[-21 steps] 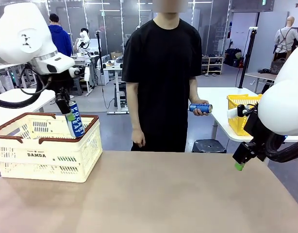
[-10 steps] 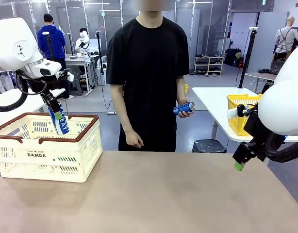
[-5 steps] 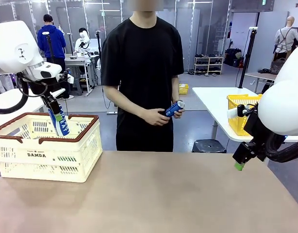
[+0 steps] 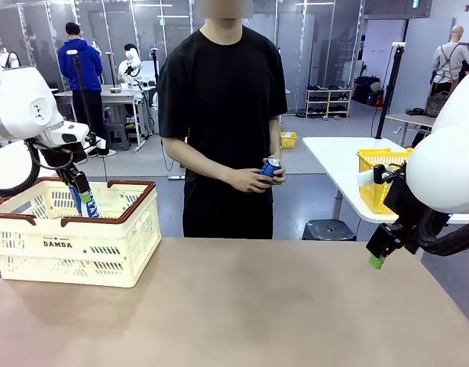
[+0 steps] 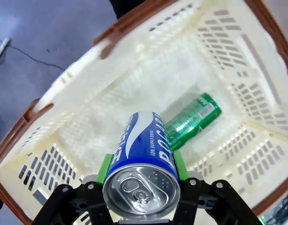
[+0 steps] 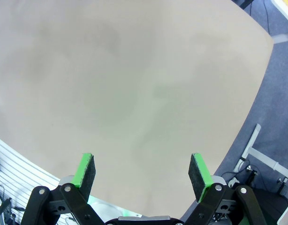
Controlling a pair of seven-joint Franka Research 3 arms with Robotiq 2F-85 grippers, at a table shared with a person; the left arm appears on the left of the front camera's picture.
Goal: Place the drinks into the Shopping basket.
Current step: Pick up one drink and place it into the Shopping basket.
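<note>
Over the cream slotted plastic basket [image 4: 105, 252], the left gripper [image 5: 142, 165] clamps a blue metal can [image 5: 139, 140]. Right gripper [image 6: 143, 161] stands spread apart.

Tan bench [image 4: 265, 306], matte top. Directly on it you have one cream slotted Shopping basket [image 4: 74, 248] with a brown rim, standing upright at the robot's left end.
</note>
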